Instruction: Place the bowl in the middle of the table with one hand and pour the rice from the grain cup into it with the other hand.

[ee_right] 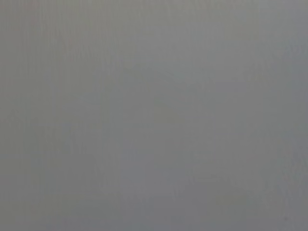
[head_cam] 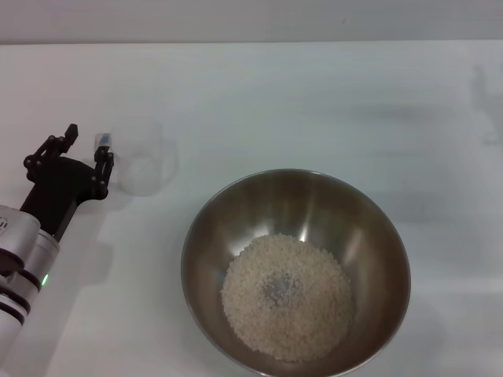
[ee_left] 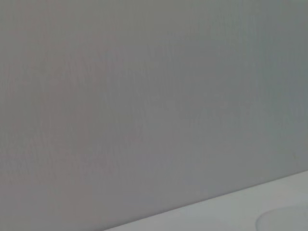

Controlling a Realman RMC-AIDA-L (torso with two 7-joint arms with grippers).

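The stainless-steel bowl [head_cam: 295, 271] stands on the white table [head_cam: 314, 102], near its front middle. A heap of pale rice [head_cam: 286, 296] lies in the bowl's bottom. The translucent grain cup [head_cam: 142, 162] stands upright on the table, up and to the left of the bowl, and looks empty. My left gripper [head_cam: 87, 146] is open just left of the cup, one finger close to its side, with nothing held. The cup's rim [ee_left: 284, 219] shows faintly in the left wrist view. My right gripper is out of view.
A grey wall fills most of the left wrist view and all of the right wrist view. The table's far edge [head_cam: 251, 42] runs along the top of the head view. White tabletop surrounds the bowl and cup.
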